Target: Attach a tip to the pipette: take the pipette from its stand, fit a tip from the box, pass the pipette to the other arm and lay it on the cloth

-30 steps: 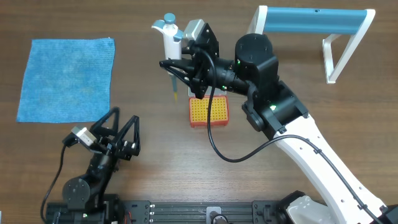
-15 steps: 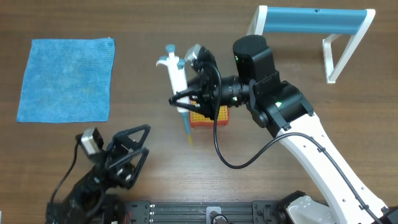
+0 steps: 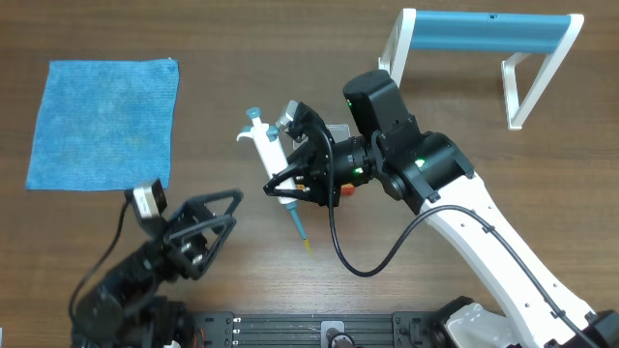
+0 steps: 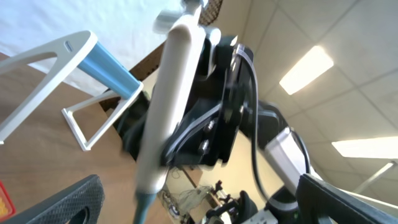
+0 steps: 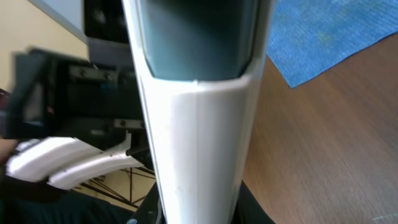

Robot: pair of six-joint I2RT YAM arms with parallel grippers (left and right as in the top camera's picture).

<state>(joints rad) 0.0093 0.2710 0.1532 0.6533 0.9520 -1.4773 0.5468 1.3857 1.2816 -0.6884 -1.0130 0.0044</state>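
My right gripper is shut on the white pipette, held tilted above the table's middle. A yellow tip sits on its lower end, pointing toward the front edge. The left wrist view has the pipette's body close ahead with the right gripper's black frame behind it. In the right wrist view the body stands close up. My left gripper is open, just left of the pipette's lower end and apart from it. The blue cloth lies flat at the far left.
The white and blue pipette stand is at the back right, also seen as stand from the left wrist. A sliver of the red tip box peeks out beside the right arm. Bare wood lies between cloth and arms.
The right arm carried the pipette from behind and left of the tip box toward the front, tilting it. The left gripper rose and shifted right toward it.
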